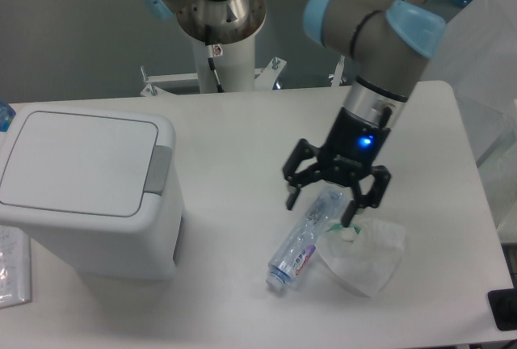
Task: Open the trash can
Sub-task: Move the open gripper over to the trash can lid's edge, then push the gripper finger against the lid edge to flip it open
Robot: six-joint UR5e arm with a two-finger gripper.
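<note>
Hovering spread and unladen, the tool (322,212) is held over a bottle (304,239), well apart from the trash can (89,191). Lid (79,161) recorded shut; the bottle may be knocked in transit, or the grey tab (158,170) missed.

A large boxy white plastic trash can (85,191) with its flat hinged lid (77,161) closed sits at the left of the white table (234,300), its grey push-button tab (158,170) on the side facing right. Well apart to the right, a clear plastic bottle (304,240) lies on its side near the front edge, touching a crumpled clear plastic bag (365,256) just to its right. The black two-finger gripper (320,212) hangs over the bottle, fingers spread to either side. The arm's base column (220,50) stands behind the table
</note>
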